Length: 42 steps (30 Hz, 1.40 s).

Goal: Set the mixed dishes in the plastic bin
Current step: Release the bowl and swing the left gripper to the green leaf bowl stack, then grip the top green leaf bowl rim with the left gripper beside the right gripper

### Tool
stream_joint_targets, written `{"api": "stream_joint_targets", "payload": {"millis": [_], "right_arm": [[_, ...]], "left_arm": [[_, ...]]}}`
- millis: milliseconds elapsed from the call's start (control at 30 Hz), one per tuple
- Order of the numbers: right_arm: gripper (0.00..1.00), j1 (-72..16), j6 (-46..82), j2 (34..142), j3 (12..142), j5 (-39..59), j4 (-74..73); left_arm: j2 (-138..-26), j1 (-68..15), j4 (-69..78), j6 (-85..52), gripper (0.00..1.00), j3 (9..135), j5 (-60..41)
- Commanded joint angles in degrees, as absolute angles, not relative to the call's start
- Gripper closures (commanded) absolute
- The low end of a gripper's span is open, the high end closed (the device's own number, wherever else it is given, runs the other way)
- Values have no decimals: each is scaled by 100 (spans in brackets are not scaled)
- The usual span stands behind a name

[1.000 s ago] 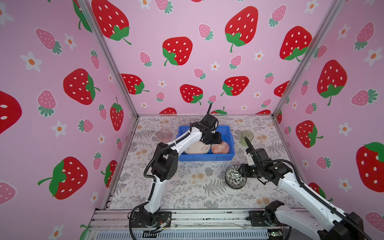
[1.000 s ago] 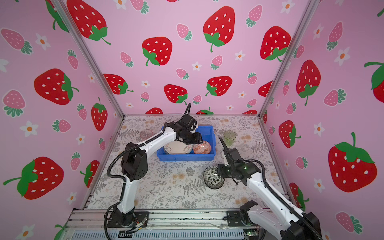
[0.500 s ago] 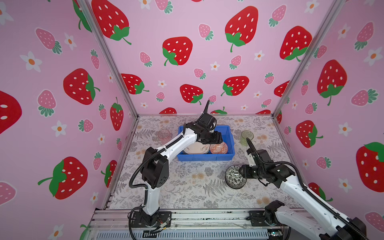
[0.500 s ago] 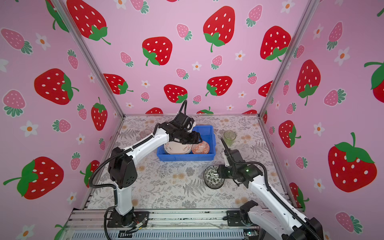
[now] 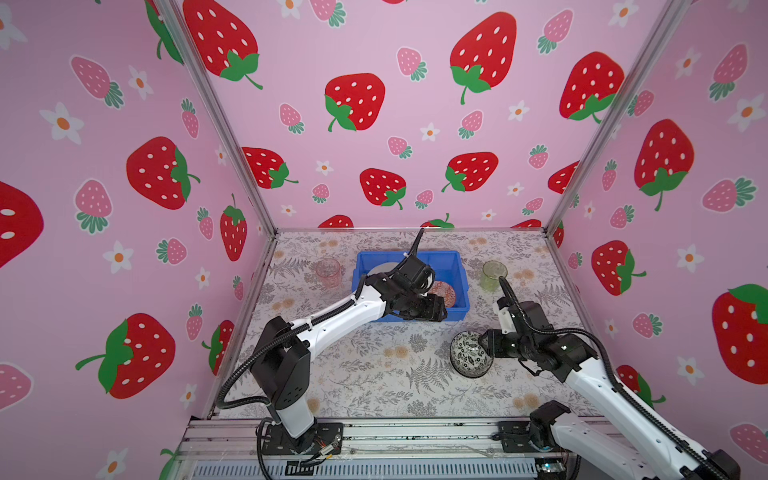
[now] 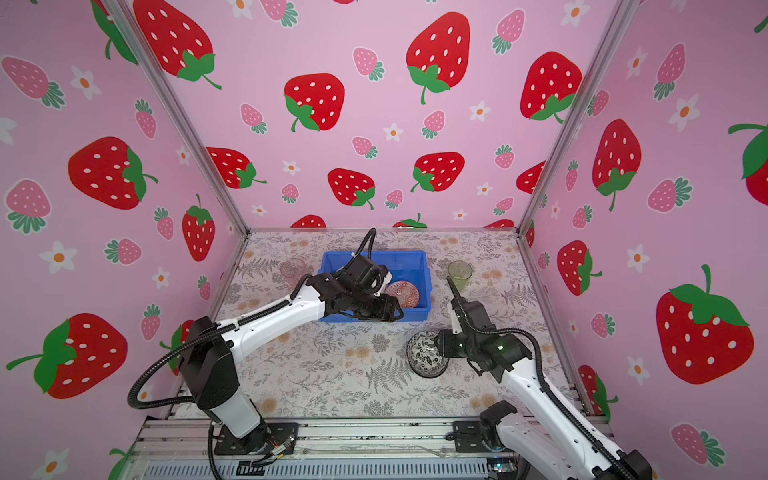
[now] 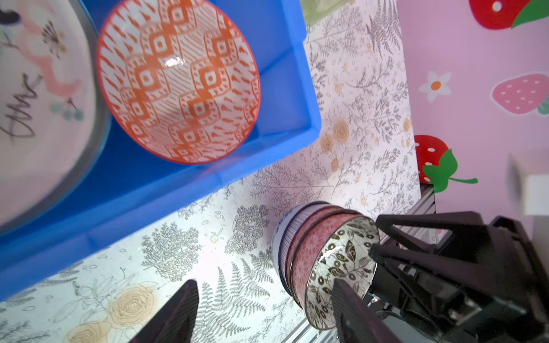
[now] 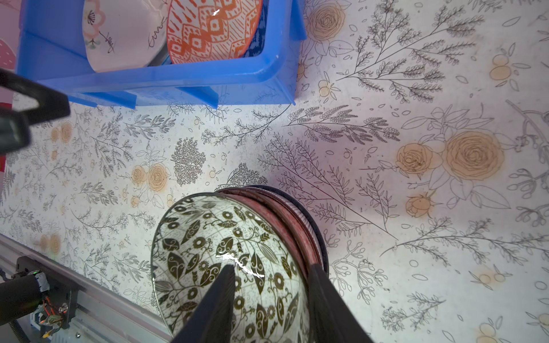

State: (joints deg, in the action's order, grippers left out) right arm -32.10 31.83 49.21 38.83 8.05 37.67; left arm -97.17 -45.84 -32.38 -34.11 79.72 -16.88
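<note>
1. The blue plastic bin [image 5: 440, 264] sits toward 12 o'clock on the floral surface [image 5: 374, 374] in both top views.
2. Inside it, a cream floral plate [image 7: 35, 89] fills the 9 o'clock side. An orange patterned bowl [image 7: 178, 80] lies at the 3 o'clock side, just beside the plate.
3. The left tool [image 5: 440, 309] hangs over the bin's 6 o'clock wall, near the 5 o'clock corner.
4. In the left wrist view its fingers [image 7: 178, 311] stand wide apart with only the surface between them, so it holds nothing.
5. A stack of four bowls stands on the surface at 5 o'clock from the bin, apart from it. A blue-white bowl [image 7: 285, 234] is at the bottom, two patterned bowls are in the middle and a black-white bowl [image 5: 470, 353] is on top.
6. The right tool [image 8: 271, 270] reaches the stack from 3 o'clock, partly closed. One finger is inside the black-white bowl and the other is outside its wall, so the rim lies between them.
7. Whether they press on the rim, I cannot tell.
8. A pink glass cup [image 5: 328, 272] stands upright just beside the bin at 9 o'clock.
9. A green glass cup [image 5: 493, 274] stands upright near the bin at 3 o'clock.
</note>
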Motion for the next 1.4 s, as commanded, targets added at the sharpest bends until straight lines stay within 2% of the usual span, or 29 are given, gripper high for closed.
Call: {"api": "stream_joint_targets", "payload": {"millis": [0,367,600,867,1367], "right_arm": [[56,-3189,3278,4791,3816,921,3762],[55,-3195,3481,4544,3806,637,4075],[54,-3190,3568,4455,3708,625,4105],[52,-3190,3637,4404,3687,576,4139],[50,-3190,3851,4065,3794,310,4460]], "left_arm": [[-9542,-4781,-2930,-3721,26,7687,-1600],[-9572,-5254,-2794,-3876,26,7486,-1617],[-9656,-5525,-2794,-3898,29,7567,-1669],[-9799,-5804,-2915,-3863,38,7628,-1478],[-10160,-5982,-3188,-3774,60,7970,-1134]]}}
